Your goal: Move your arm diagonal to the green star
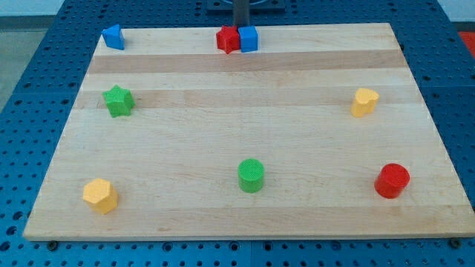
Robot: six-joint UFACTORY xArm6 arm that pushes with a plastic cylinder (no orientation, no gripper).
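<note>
The green star [118, 101] lies on the wooden board [237, 215] at the view's left, in the upper half. My dark rod comes down at the view's top centre. My tip [241, 26] ends just behind a red block [228, 39] and a blue cube [249, 38] that sit side by side at the board's top edge. The very end of the tip is partly hidden behind these two blocks. The tip is far to the upper right of the green star.
A blue block [113, 36] sits at the top left corner. A yellow block [364, 102] is at the right, a green cylinder [251, 176] at the bottom centre, a red cylinder [392, 181] at the bottom right, and a yellow hexagon [100, 196] at the bottom left.
</note>
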